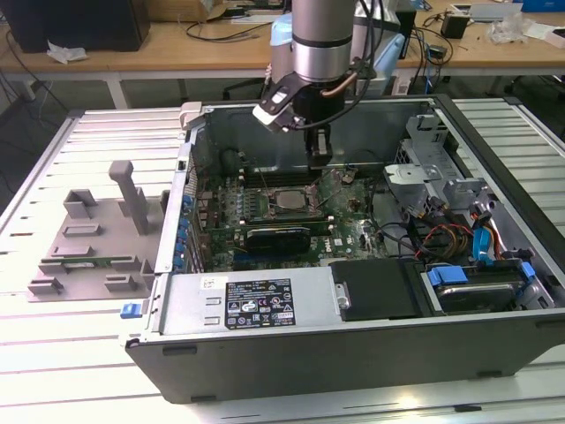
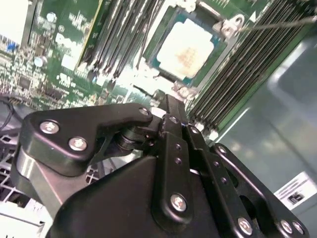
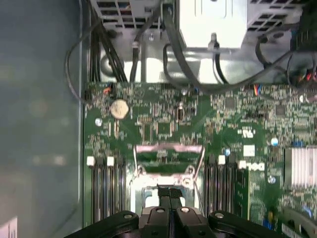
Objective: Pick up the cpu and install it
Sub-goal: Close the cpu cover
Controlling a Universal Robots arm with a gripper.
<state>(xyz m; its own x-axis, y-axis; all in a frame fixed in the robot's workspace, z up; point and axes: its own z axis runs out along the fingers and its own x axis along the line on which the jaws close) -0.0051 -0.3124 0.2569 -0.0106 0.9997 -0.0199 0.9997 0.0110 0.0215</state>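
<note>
Hand [image 3: 170, 193] pinched shut on nothing, above cpu [image 2: 187, 49] seated in socket [image 2: 224, 29], memory slots [image 2: 240, 72] flanking it

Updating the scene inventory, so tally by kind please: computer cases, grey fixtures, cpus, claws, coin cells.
computer case: 1
grey fixture: 1
cpu: 1
claw: 1
coin cell: 1
Total: 5
</note>
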